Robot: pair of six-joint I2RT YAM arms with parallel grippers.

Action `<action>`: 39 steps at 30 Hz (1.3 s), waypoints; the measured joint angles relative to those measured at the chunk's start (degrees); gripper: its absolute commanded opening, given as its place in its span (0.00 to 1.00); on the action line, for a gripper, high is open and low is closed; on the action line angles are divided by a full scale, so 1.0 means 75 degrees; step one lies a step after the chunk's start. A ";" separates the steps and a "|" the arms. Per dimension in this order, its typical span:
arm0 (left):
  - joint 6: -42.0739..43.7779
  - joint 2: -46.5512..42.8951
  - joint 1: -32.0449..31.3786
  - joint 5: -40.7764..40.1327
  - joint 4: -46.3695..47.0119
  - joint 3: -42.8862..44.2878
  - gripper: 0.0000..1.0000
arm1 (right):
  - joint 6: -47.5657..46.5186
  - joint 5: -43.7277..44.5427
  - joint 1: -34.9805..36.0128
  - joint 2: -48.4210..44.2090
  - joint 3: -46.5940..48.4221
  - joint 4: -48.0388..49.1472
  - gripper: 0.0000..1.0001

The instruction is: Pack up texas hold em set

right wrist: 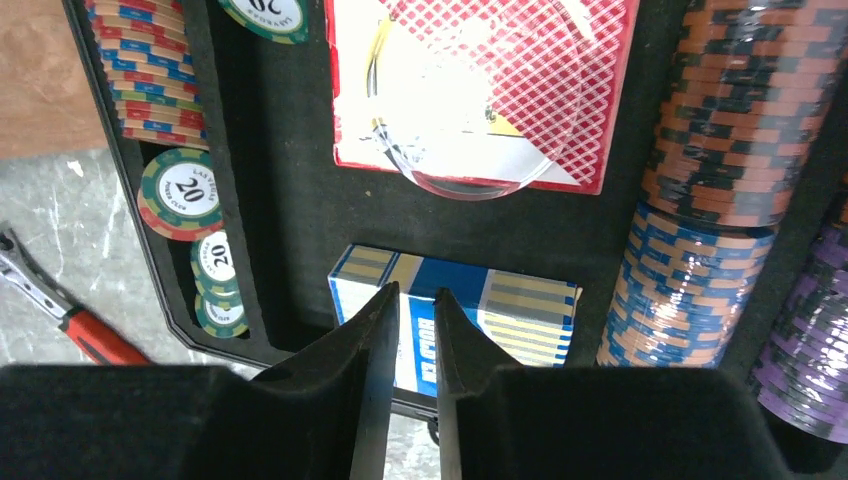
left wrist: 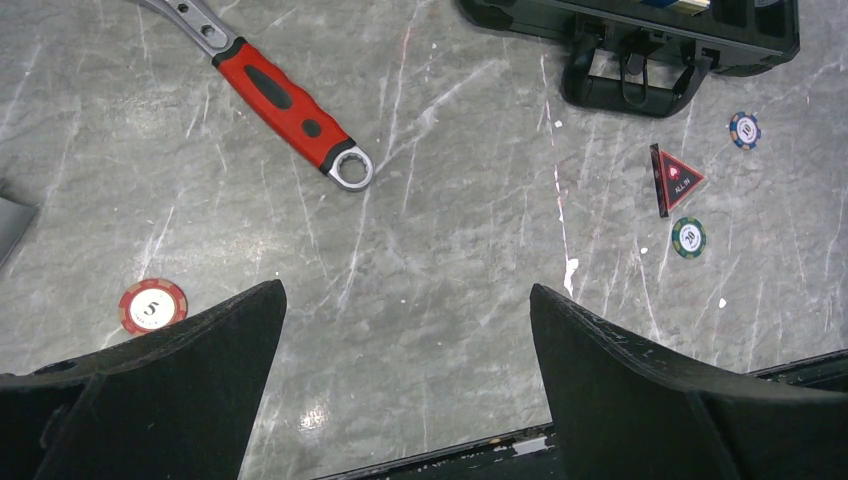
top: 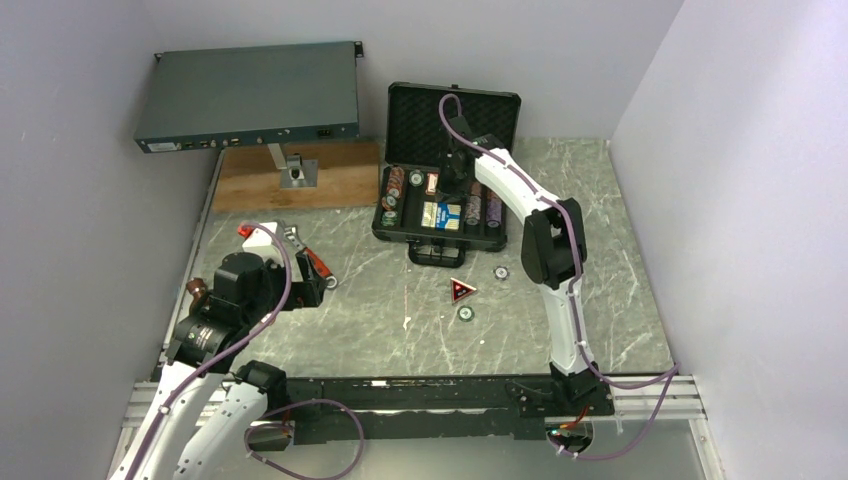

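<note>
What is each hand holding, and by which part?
Nothing. The left hand hangs open above the table; the right hand, nearly shut, is empty above the card box.

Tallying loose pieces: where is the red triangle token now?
In the top view, the token lies on the table right of centre, just in front of the case, between a blue chip and a green chip.

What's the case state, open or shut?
Open. The case has its lid standing upright behind the tray with the foam lining exposed. The chip rows and the blue-yellow card box lie uncovered inside.
</note>
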 measured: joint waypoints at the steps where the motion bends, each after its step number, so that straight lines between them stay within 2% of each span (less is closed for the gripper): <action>1: 0.0000 0.0000 0.0000 0.0000 0.0000 0.0000 0.99 | 0.0041 -0.0015 0.0000 -0.0003 -0.0006 0.0015 0.21; 14: 0.0003 0.0017 0.0000 0.0006 0.0000 0.0000 0.99 | 0.0321 0.0079 -0.0067 -0.0207 -0.1072 0.1137 0.20; 20: 0.0006 0.0038 0.0000 0.0064 0.0003 0.0000 0.99 | 0.0169 0.0297 -0.0044 0.0070 -0.0484 0.0595 0.19; 24: 0.0003 0.0052 0.0000 0.0085 0.0003 -0.0006 0.99 | 0.0201 0.0501 0.0087 -0.0073 -0.0816 0.0810 0.19; 29: 0.0006 0.0050 0.0000 0.0087 0.0003 -0.0006 0.99 | 0.0321 0.1425 0.0431 -0.0764 -0.2139 0.1976 0.24; 35: 0.0003 0.0012 0.0000 0.0085 0.0003 -0.0006 0.99 | 0.0259 0.3008 0.1163 -0.0787 -0.2241 0.1926 0.34; 39: 0.0003 -0.0055 0.0000 0.0085 0.0006 -0.0006 0.99 | 0.0312 0.3914 0.1597 -0.0761 -0.2337 0.1845 0.34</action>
